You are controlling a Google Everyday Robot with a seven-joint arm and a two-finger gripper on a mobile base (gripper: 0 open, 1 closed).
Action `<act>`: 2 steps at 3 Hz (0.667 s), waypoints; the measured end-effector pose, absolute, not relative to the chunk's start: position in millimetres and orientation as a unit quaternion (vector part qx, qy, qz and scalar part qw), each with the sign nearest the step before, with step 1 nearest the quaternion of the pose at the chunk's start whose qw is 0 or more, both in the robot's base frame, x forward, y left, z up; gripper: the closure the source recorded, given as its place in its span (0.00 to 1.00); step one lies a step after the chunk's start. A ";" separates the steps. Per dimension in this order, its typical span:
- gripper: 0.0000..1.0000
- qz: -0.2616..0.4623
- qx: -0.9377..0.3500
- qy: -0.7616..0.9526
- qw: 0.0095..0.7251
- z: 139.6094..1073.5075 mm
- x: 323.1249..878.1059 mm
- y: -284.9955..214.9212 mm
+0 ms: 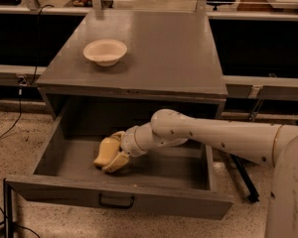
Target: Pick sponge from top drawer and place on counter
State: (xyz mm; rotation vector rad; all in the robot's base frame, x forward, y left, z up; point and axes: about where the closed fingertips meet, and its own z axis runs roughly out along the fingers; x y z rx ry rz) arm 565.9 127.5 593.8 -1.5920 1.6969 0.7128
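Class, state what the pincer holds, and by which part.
Cannot be told: the pincer is low inside the open drawer, with no separate thing distinguishable there.

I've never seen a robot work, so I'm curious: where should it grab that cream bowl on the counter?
Probably the rim of the bowl on its near side, coming down from above to pinch the wall: it sits upright and open on the counter, with a thin flaring edge. The gripper is low in the open top drawer, in front.
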 end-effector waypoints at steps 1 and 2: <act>1.00 0.275 -0.614 0.654 0.347 593.8 565.9 127.5; 1.00 0.287 -0.630 0.624 0.362 630.0 546.8 125.3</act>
